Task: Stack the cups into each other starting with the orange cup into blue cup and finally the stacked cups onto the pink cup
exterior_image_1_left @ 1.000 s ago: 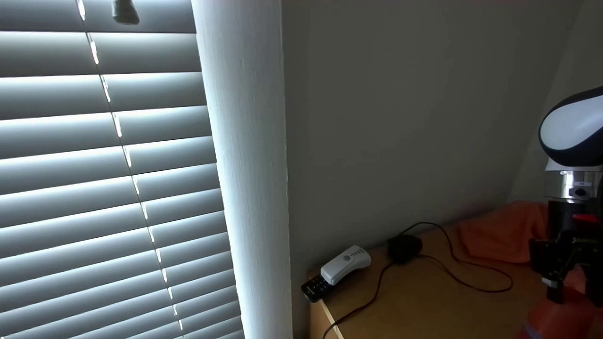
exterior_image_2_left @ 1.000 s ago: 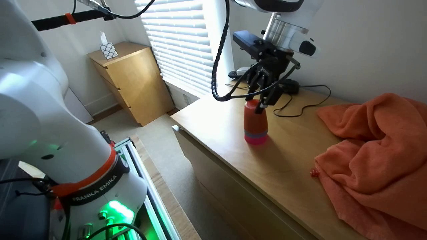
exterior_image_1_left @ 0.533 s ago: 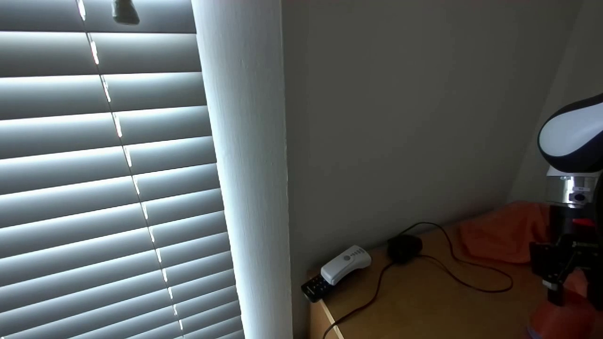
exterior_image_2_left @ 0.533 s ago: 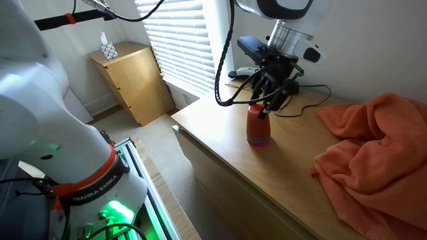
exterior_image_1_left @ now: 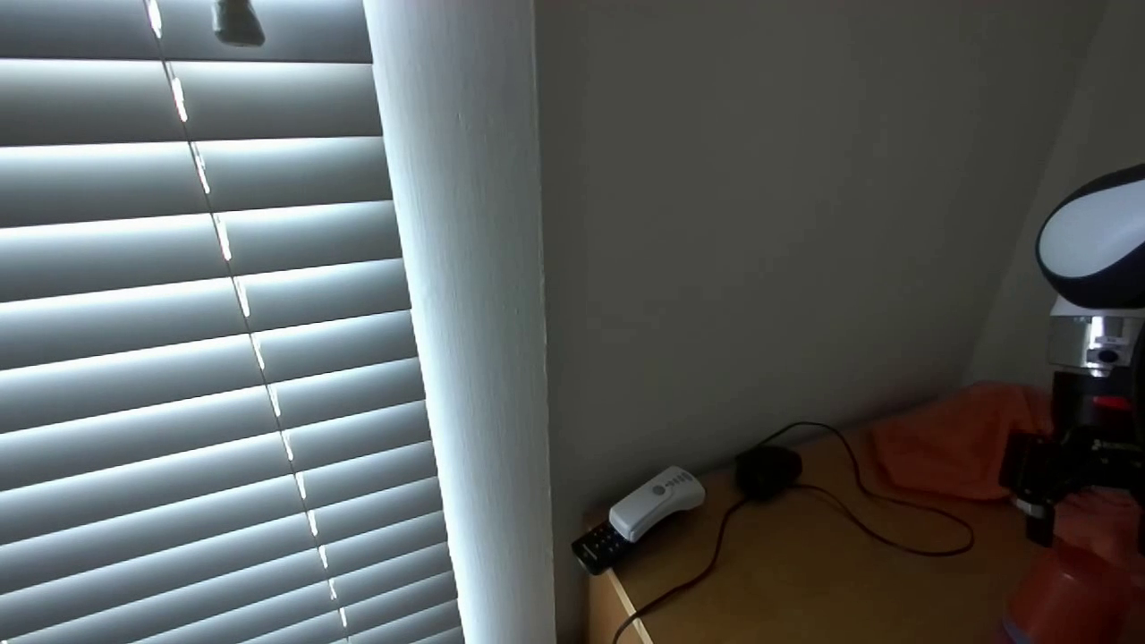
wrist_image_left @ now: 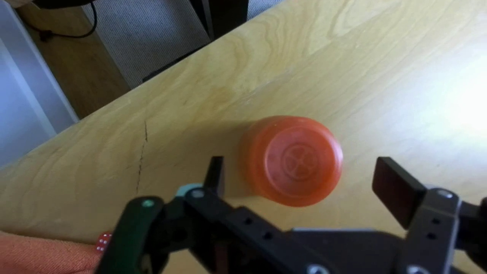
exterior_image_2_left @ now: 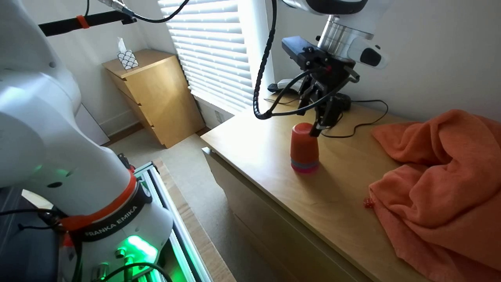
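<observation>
The orange cup (exterior_image_2_left: 304,143) stands upside down on the dresser top, its base upward. Below its lower edge runs a narrow band of the blue cup (exterior_image_2_left: 305,164), and under that a thin strip of the pink cup (exterior_image_2_left: 304,170), so all three form one upright stack. In another exterior view the orange cup (exterior_image_1_left: 1064,599) is cut by the frame's lower edge. My gripper (exterior_image_2_left: 308,123) is open just above the stack. From the wrist, the orange cup's round base shows between the spread fingers of the gripper (wrist_image_left: 300,173), touching neither; the blue and pink cups are hidden there.
A crumpled orange towel (exterior_image_2_left: 442,188) covers one end of the dresser top (exterior_image_2_left: 332,203), with a red die (wrist_image_left: 103,241) beside it. Near the wall lie a black adapter (exterior_image_1_left: 767,471) with its cable and a white remote (exterior_image_1_left: 657,503). The dresser's front edge runs close to the stack.
The jaws have gone from closed on the orange cup to open, and the gripper has lifted off it. The stack has settled lower, with less pink showing beneath the blue band.
</observation>
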Controlling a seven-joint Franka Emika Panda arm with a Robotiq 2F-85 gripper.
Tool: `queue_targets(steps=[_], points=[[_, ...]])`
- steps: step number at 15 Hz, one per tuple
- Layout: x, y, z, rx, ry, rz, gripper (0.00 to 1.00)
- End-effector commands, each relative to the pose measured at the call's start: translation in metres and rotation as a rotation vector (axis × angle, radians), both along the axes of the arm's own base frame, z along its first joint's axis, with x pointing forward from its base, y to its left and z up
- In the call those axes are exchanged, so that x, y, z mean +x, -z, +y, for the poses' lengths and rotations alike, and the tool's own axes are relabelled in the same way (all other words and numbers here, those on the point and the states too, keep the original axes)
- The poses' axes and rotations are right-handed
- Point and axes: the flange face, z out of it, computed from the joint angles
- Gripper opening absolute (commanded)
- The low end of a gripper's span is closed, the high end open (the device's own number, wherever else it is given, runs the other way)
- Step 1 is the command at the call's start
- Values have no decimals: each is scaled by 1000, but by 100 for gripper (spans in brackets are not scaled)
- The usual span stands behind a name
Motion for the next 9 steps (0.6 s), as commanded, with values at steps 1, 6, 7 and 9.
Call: queue_targets(steps=[1, 6, 7, 9], points=[[-21, -55, 0, -48, 48, -82, 100], [-43, -120, -6, -98, 143, -202, 100], [-48, -130, -7, -103, 159, -219, 100], [-59, -147, -10, -107, 191, -251, 100]])
